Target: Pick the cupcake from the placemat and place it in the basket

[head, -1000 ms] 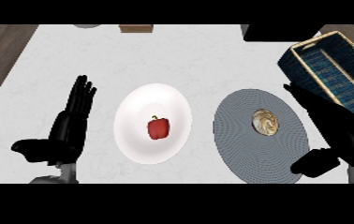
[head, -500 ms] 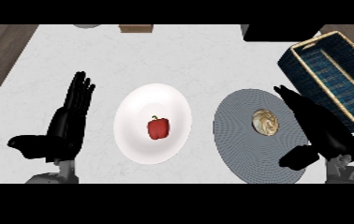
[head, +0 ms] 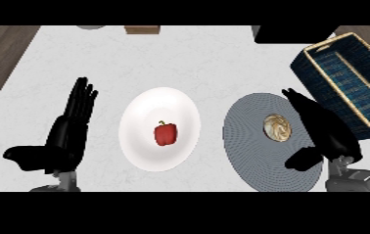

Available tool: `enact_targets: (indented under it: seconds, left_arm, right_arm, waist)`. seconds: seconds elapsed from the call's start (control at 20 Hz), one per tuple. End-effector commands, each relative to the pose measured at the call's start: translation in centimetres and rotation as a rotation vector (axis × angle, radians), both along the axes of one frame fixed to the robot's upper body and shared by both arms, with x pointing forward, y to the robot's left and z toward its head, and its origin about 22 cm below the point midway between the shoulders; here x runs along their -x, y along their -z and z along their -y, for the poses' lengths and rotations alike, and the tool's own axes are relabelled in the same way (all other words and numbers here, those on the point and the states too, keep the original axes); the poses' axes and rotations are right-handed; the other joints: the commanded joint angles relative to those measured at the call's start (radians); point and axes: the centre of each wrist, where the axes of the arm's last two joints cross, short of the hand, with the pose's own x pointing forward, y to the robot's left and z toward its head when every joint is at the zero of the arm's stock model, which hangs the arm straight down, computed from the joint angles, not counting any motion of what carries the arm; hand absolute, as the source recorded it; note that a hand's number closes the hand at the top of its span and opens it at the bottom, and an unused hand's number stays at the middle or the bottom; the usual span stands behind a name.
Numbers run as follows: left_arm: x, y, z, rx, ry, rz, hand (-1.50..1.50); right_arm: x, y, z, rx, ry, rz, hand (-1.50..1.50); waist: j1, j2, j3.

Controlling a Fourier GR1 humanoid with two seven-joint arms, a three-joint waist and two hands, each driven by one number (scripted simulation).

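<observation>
Since the earlier frame, the right hand (head: pixel 327 134) has moved further in over the placemat's (head: pixel 249 130) 3 o'clock edge. The basket (head: pixel 312 74) stands at the placemat's 1 o'clock and the white plate (head: pixel 145 110) at its 9 o'clock. The right hand is released, fingers straight and thumb spread, just beside the cupcake (head: pixel 277 127) at its 3 o'clock. The left hand (head: pixel 65 135) rests open at the plate's 9 o'clock. The cupcake sits on the placemat. A red pepper (head: pixel 165 133) lies on the plate.

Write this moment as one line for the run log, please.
phase: before grasp | right hand: open, beside cupcake | cupcake: on placemat, not in basket | left hand: open, resting at left
</observation>
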Motion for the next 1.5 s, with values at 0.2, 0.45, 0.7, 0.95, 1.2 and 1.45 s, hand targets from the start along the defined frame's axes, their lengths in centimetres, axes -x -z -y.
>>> enact_targets:
  seconds: [0.2, 0.45, 0.7, 0.95, 1.2, 1.45]
  left_arm:
    - [0.1, -0.1, -0.5, -0.013, -0.004, 0.015, 0.00]
    - [0.2, 1.2, -0.4, -0.003, 0.010, 0.004, 0.00]
    - [-0.9, -0.8, -0.4, -0.008, -0.005, -0.008, 0.00]
    - [-0.3, -0.1, -1.8, -0.007, -0.005, 0.006, 0.00]
    - [0.6, 0.8, 0.4, 0.005, -0.004, 0.003, 0.00]
    - [-0.2, 0.3, -0.6, 0.004, 0.000, -0.002, 0.00]
  right_arm:
    - [-0.7, 1.7, 0.4, 0.003, 0.009, -0.024, -1.50]
    - [-1.8, 4.6, 0.5, 0.023, 0.010, -0.067, -1.50]
    - [-2.9, 4.0, 0.9, 0.004, 0.003, -0.073, -1.50]
    - [-1.3, 5.1, 0.2, 0.006, -0.005, -0.090, -1.50]
    - [-1.1, 6.4, 0.2, 0.009, 0.002, -0.091, -1.50]
    - [-2.5, 7.7, 2.3, 0.001, 0.010, -0.083, -1.50]
  waist:
    - [-0.001, 0.000, 0.000]
    - [0.000, 0.000, 0.000]
    - [0.001, 0.000, 0.000]
    - [0.000, 0.000, 0.000]
    - [0.000, 0.000, 0.000]
    - [0.001, 0.001, 0.000]
